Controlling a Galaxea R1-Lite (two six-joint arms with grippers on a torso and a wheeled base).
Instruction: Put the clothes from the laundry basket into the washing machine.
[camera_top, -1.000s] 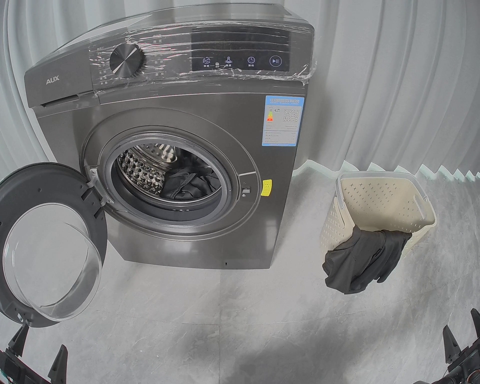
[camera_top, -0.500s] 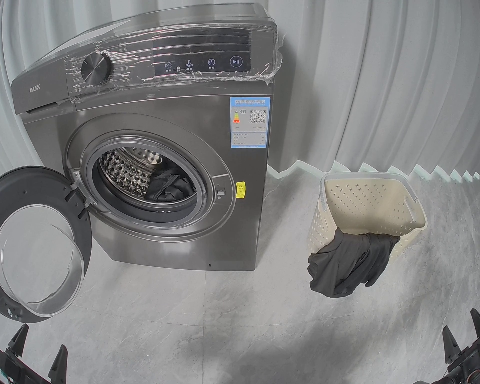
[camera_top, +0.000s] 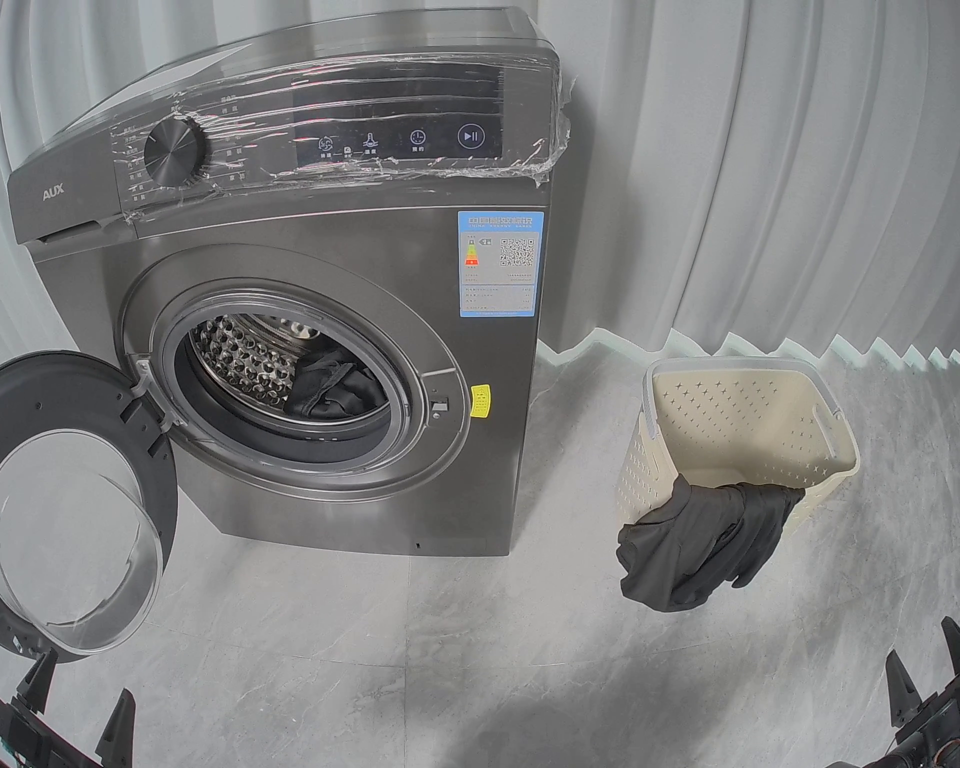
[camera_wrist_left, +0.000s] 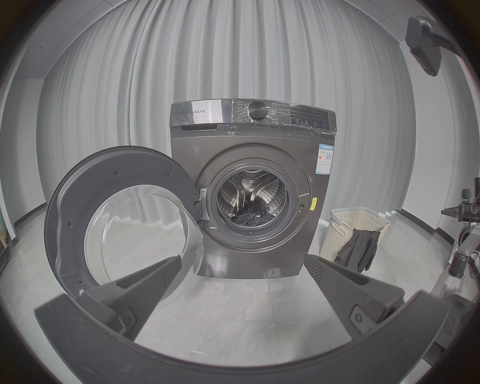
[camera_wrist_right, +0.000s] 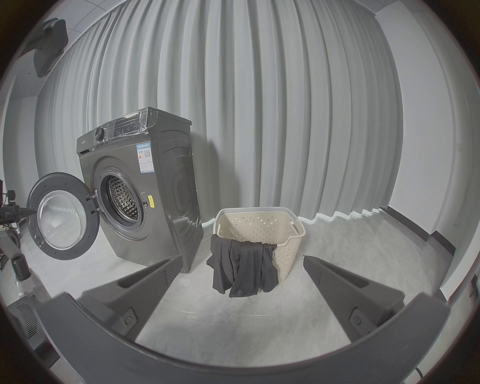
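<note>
A cream perforated plastic laundry basket (camera_top: 760, 420) stands on the grey marbled floor (camera_top: 480, 640), to the right of a grey metal front-loading washing machine (camera_top: 330, 240) and apart from it. A dark grey crumpled garment (camera_top: 700, 545) hangs over the basket's near rim, most of it draped down the outside wall toward the floor. The machine's round door with a clear window (camera_top: 70, 520) is swung wide open on its left hinge. Inside the steel drum a second dark garment (camera_top: 330, 385) lies low against the drum wall.

The left hand (camera_top: 85, 680) sits at the near left of the head view, high over the floor and on the near side of the open door, its two black fingers spread wide with nothing between them. In the left wrist view the left hand (camera_wrist_left: 241, 260) faces the drum opening from well back. The right hand (camera_top: 920, 645) is at the near right, fingers likewise spread wide and empty. It is well apart from the draped garment, which lies ahead of it and toward the machine. In the right wrist view the right hand (camera_wrist_right: 241, 260) points straight at the basket (camera_wrist_right: 265, 230) and the hanging garment (camera_wrist_right: 242, 265), with bare floor between. A pale pleated curtain (camera_top: 760, 150) hangs behind everything.
</note>
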